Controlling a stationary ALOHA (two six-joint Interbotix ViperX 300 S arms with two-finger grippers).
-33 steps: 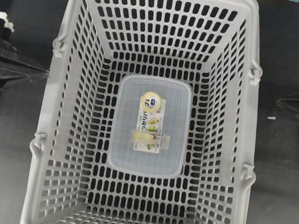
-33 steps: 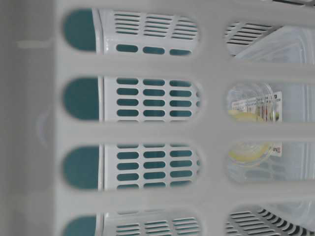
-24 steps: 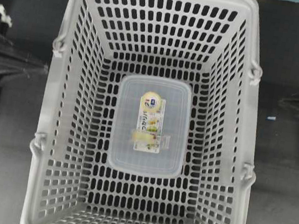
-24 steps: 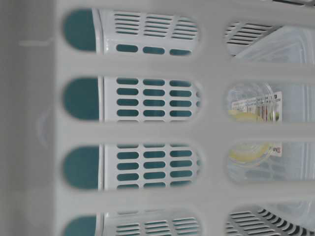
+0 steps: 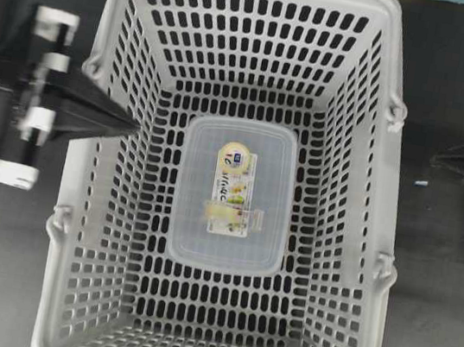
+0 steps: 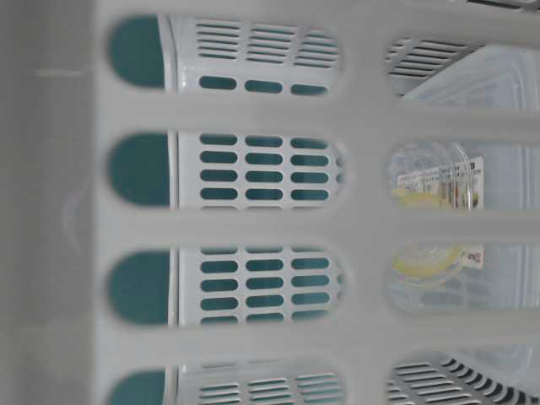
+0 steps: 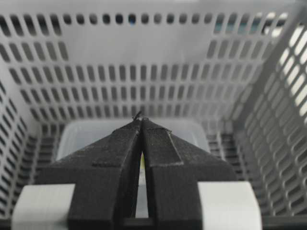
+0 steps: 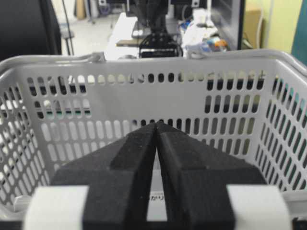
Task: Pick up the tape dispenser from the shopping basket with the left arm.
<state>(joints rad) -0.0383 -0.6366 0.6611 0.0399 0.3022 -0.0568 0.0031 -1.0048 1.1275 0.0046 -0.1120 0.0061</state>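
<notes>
The left arm's black gripper, with its tapering lattice-textured fingers, is closed with the tips pressed together and nothing between them. In the overhead view its tip reaches over the left rim of the large light-grey plastic shopping basket, just above the slotted left wall, while the white-banded body of the left arm stays outside the basket over the dark desk. From the left wrist view the joined tips point into the basket interior, towards the far slotted wall, with the near edge of a pale pack showing beyond and below them.

That pack is the flat translucent rounded-rectangle storage container. It lies flat on the middle of the basket floor, well apart from the left gripper, its narrow white-and-yellow label card running lengthwise and a small pale tape roll near the lower end of the card. Through a slot in the table-level view the same pack shows up blurred behind the basket wall.

The right arm's black gripper sits outside the basket's right wall over the desk, its pointed fingers together and holding nothing, aimed at the basket's right side.
</notes>
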